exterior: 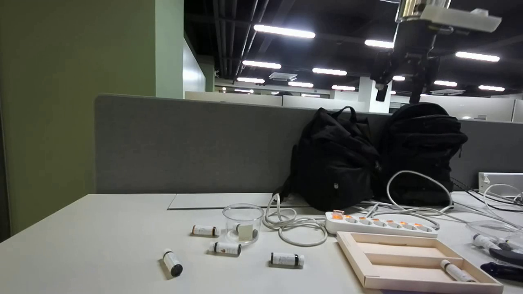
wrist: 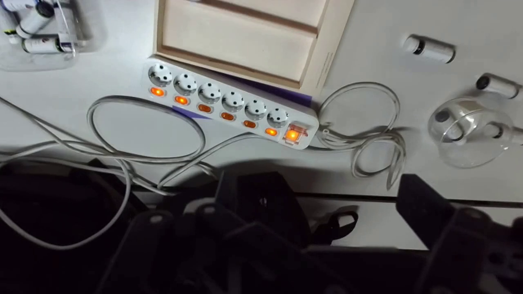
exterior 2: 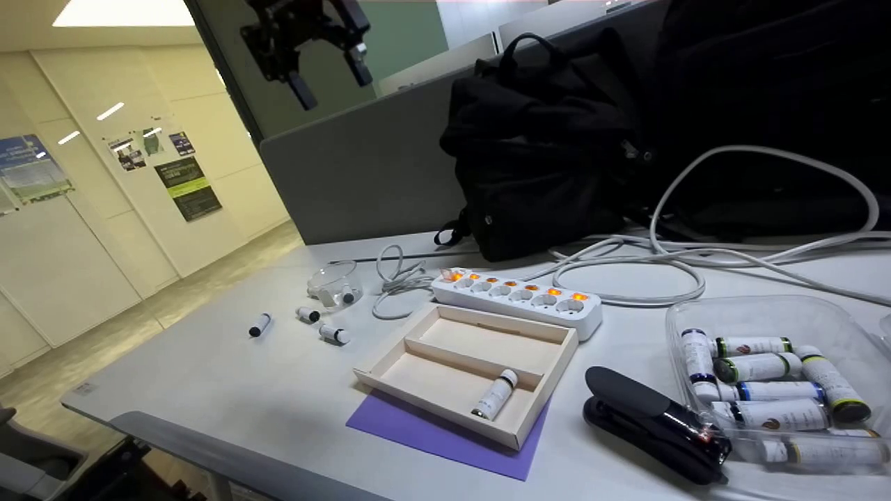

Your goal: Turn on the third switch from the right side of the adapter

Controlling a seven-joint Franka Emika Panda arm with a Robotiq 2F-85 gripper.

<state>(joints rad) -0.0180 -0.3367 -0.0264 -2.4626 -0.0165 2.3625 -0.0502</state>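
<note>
Before pressing the power strip's (wrist: 232,102) third switch (wrist: 204,108), hung with empty jaws wide, apparently pre-approach, needing closing and lowering.

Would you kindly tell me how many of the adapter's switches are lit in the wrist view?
4. On the adapter, the leftmost switch and the second switch glow at the left end; the sixth switch and the larger end switch glow at the right. None looks hidden.
</note>
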